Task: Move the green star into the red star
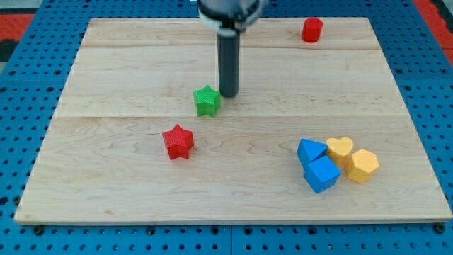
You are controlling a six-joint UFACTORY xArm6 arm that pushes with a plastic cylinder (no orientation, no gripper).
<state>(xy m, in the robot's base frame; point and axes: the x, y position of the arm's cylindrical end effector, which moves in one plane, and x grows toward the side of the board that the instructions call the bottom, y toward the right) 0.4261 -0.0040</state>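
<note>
The green star (pixel 207 100) lies near the middle of the wooden board (pixel 106 177). The red star (pixel 178 142) lies below it and a little to the view's left, a short gap apart. My tip (pixel 228 95) stands just to the view's right of the green star, at its upper right edge, touching it or nearly so. The dark rod rises straight up from there to the arm at the view's top.
A red cylinder (pixel 312 30) stands near the board's top right. At the lower right is a tight cluster: two blue blocks (pixel 311 151) (pixel 322 174), a yellow heart (pixel 340 149) and a yellow hexagon (pixel 364 166). Blue pegboard surrounds the board.
</note>
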